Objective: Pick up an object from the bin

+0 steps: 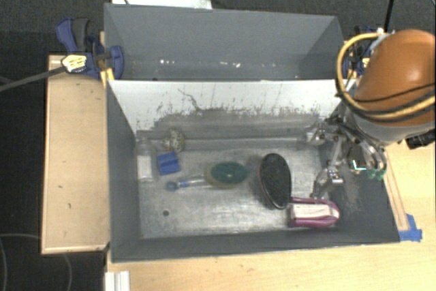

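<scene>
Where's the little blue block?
The blue block lies at the left of the bin in the camera view, in front of a grey ball and left of the green brush.

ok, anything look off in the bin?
Nothing stands out. The blue block, green-headed brush, dark oval brush and pink-and-white object lie loose on the bin floor; the end effector hangs near that object. Only scuffs on the back wall.

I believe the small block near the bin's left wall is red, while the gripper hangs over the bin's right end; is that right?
Not quite: the camera view shows a blue small block, not red, near the bin left wall; the gripper hangs over the right end.
</scene>
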You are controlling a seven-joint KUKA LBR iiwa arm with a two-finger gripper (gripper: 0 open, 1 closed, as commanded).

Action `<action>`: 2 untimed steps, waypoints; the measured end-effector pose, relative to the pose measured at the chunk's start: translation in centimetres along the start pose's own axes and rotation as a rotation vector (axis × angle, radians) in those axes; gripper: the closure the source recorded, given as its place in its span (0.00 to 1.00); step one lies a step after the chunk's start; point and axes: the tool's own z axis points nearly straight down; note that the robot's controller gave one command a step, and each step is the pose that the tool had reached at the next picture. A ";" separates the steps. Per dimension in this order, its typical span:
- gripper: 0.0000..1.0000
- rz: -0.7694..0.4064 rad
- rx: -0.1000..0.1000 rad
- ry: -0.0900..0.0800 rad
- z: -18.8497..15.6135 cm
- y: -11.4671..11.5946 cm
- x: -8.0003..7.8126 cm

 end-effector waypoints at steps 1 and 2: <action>0.00 0.131 -0.002 -0.014 17.5 5.2 -4.8; 0.00 0.657 -0.004 -0.008 14.5 10.5 -5.1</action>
